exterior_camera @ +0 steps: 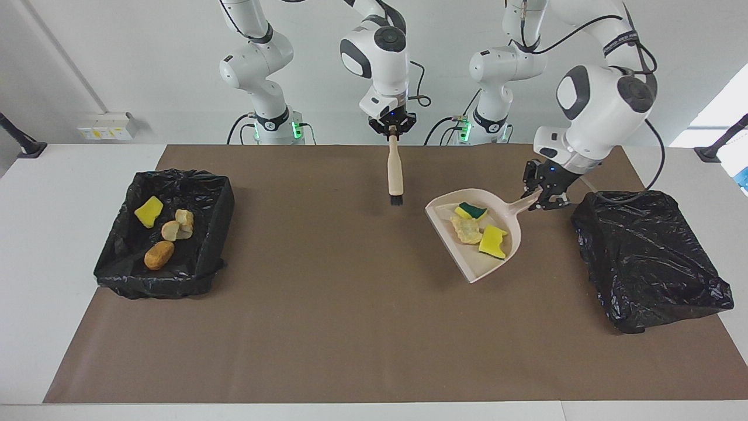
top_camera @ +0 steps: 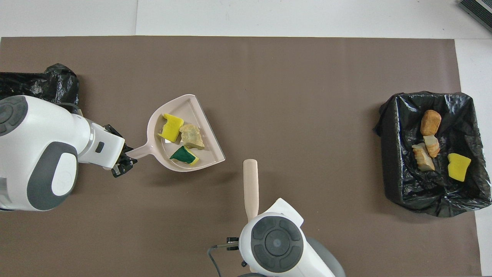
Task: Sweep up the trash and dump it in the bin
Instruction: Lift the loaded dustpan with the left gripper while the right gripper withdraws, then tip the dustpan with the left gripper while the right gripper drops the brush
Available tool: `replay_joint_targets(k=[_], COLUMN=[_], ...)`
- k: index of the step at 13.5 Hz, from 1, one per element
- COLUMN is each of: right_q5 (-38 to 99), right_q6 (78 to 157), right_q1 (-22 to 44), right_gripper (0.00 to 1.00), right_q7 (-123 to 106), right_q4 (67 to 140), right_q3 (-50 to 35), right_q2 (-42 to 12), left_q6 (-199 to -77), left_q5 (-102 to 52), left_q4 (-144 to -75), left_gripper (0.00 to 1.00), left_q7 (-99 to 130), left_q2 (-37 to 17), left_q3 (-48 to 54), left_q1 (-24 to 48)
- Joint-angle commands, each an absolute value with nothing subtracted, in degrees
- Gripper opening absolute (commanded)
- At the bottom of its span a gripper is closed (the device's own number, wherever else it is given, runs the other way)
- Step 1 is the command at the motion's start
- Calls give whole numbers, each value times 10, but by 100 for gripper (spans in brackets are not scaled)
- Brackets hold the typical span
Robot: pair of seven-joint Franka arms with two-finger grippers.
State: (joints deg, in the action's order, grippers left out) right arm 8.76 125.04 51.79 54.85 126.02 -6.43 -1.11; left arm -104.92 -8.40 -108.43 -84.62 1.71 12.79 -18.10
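My left gripper point(exterior_camera: 543, 196) is shut on the handle of the beige dustpan point(exterior_camera: 480, 268), which hangs above the mat. In the pan lie three pieces of trash: a yellow sponge chunk point(exterior_camera: 492, 241), a green-backed chunk point(exterior_camera: 471, 210) and a pale beige lump point(exterior_camera: 467, 230). The overhead view shows the same dustpan point(top_camera: 192, 105) and left gripper point(top_camera: 123, 164). The pan is close to a black bag-covered bin point(exterior_camera: 648, 257) at the left arm's end. My right gripper point(exterior_camera: 392, 130) is shut on the brush point(exterior_camera: 395, 172), which hangs bristles down over the mat. From overhead the brush point(top_camera: 250, 184) shows while the arm's wrist hides that gripper.
A black-lined bin point(exterior_camera: 217, 202) at the right arm's end of the table holds several scraps, among them a yellow chunk point(exterior_camera: 148, 211) and an orange-brown lump point(exterior_camera: 159, 255). A brown mat point(exterior_camera: 350, 327) covers the table's middle.
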Motion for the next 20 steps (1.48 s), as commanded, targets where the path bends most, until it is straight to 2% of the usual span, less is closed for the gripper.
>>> replay_joint_targets(k=[1, 7, 8, 9, 11, 13, 16, 20], right_q5=[65, 63, 63, 62, 41, 36, 41, 38], right_q6=[1257, 1267, 1257, 1249, 1209, 1135, 1059, 927], right_q1=[531, 536, 535, 535, 530, 506, 434, 334], right_gripper=[0, 0, 40, 99, 100, 100, 100, 100], right_q7=[581, 558, 549, 547, 515, 471, 350, 203], right_q4=[1215, 1220, 1213, 1207, 1190, 1146, 1109, 1009], right_q3=[-64, -65, -65, -65, -62, -60, -59, -58], right_q2=[-65, -84, -85, -84, -71, -59, -17, -12], left_q6=[-1028, -994, -988, -977, -965, -964, -949, -968], left_q5=[-69, -40, -38, -38, -37, -14, -7, 2], left_q4=[-1060, -1012, -993, -964, -921, -901, -833, -806], left_gripper=[0, 0, 0, 0, 0, 0, 0, 0], left_q7=[-923, -991, -1006, -1026, -1055, -1063, -1098, -1128], left_q2=[13, -6, -21, -35, -61, -80, -129, -154], left_q3=[130, 98, 88, 77, 63, 62, 58, 56], left_q1=[-226, -260, -260, -260, -263, -264, -299, -334])
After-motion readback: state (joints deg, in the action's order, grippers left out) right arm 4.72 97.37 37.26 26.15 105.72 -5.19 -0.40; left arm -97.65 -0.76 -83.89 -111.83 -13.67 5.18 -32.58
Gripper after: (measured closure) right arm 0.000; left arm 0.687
